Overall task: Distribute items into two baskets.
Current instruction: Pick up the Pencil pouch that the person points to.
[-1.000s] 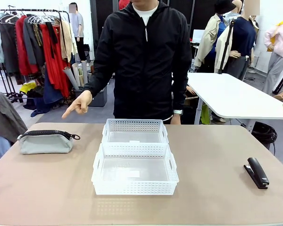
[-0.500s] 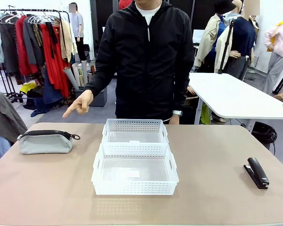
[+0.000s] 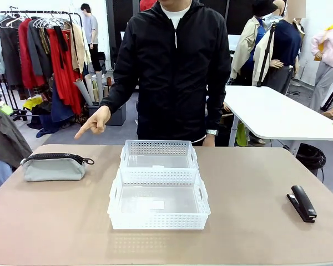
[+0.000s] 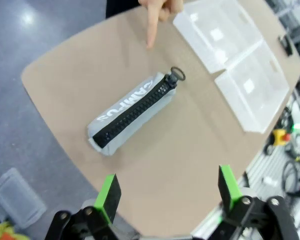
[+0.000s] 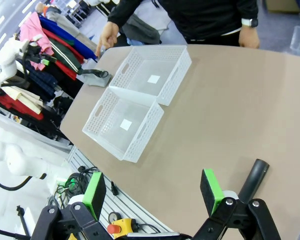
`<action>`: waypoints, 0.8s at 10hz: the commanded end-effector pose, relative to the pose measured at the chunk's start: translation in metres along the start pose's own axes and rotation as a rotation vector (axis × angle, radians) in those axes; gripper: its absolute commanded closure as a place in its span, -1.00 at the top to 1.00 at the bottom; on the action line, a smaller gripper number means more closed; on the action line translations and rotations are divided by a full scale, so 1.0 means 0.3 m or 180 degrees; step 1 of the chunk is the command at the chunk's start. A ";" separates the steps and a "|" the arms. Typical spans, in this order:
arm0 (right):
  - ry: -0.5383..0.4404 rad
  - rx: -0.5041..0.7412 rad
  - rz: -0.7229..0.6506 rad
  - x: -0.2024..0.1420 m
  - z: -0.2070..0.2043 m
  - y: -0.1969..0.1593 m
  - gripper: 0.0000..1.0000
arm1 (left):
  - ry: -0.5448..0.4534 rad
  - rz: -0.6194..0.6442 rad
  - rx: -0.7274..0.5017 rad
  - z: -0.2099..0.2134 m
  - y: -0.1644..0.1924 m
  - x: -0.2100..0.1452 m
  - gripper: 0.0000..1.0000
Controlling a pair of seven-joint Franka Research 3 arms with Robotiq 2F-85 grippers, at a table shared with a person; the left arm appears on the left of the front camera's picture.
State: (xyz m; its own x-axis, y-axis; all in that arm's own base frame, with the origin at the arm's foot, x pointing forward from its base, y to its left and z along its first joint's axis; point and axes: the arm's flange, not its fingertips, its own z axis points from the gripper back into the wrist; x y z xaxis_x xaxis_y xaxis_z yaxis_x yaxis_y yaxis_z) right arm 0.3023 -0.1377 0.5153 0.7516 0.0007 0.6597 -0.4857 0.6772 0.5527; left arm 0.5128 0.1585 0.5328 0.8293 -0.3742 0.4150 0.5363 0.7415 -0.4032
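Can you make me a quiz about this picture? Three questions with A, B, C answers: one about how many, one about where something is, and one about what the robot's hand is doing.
1. How many white baskets are on the table?
A) one
B) three
C) two

2. Where is the black stapler?
A) in a basket
B) on the table, on the robot's right side
C) in the person's hand

3. What is the left gripper doing?
A) open, holding nothing
B) shut on the stapler
C) shut on a basket

Answers:
1 C, one stands right behind the other in the middle.
2 B, it lies on bare tabletop, well apart from the baskets.
3 A, its green pads are wide apart, and the grey pouch lies untouched ahead of them.
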 end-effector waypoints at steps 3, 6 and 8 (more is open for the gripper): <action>-0.0035 0.0044 0.0022 0.005 0.000 0.003 1.00 | 0.0593 -0.0879 -0.0059 -0.108 0.042 0.151 1.00; -0.0035 0.0044 0.0022 0.005 0.000 0.003 1.00 | 0.0980 -0.1522 0.0043 -0.239 0.037 0.213 1.00; -0.0035 0.0044 0.0022 0.005 0.000 0.003 1.00 | 0.1125 -0.1916 0.0281 -0.312 0.033 0.244 1.00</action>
State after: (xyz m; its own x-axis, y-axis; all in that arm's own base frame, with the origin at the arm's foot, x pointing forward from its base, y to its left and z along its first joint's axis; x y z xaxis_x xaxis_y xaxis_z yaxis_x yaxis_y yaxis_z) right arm 0.3023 -0.1376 0.5153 0.7520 0.0014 0.6592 -0.4854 0.6778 0.5523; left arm 0.5927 0.0848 0.4886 0.4547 -0.8512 0.2620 0.8896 0.4203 -0.1787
